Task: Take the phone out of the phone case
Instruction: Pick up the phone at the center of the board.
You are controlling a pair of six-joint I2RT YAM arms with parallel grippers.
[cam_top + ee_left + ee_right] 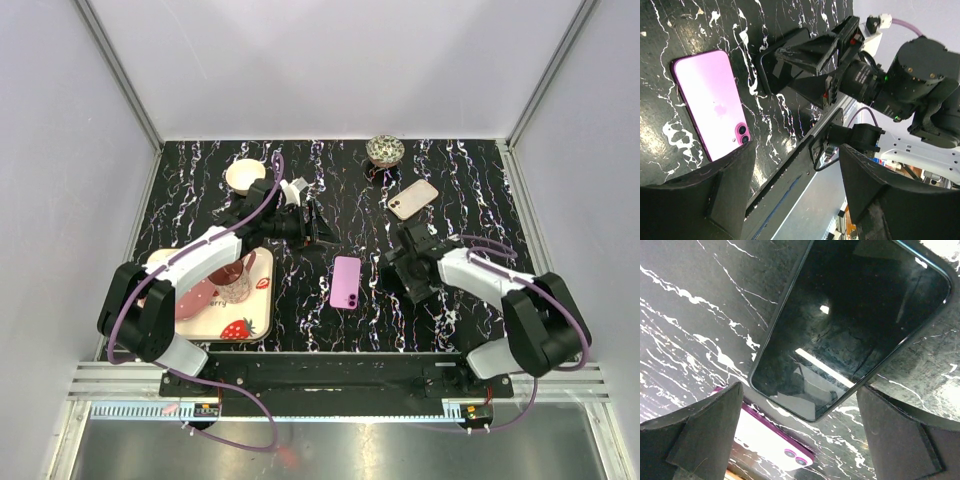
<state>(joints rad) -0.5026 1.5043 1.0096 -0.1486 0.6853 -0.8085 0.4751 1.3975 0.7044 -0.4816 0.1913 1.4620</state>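
A purple phone [346, 282] lies back up on the black marble table, camera lenses toward the near edge. It also shows in the left wrist view [710, 105] and the right wrist view [770, 442]. A black phone [850, 325] lies screen up just right of it, also seen in the left wrist view [771, 67]. I cannot tell which of them wears a case. My right gripper [398, 263] [799, 392] is open, its fingers either side of the black phone's end and not touching it. My left gripper [325, 238] [797, 150] is open and empty, just beyond the purple phone.
A beige phone [412, 198] lies back up at the back right. A patterned bowl [385, 150] and a cream dish [245, 175] stand at the back. A strawberry tray [255, 318] with a glass [235, 280] sits front left under the left arm.
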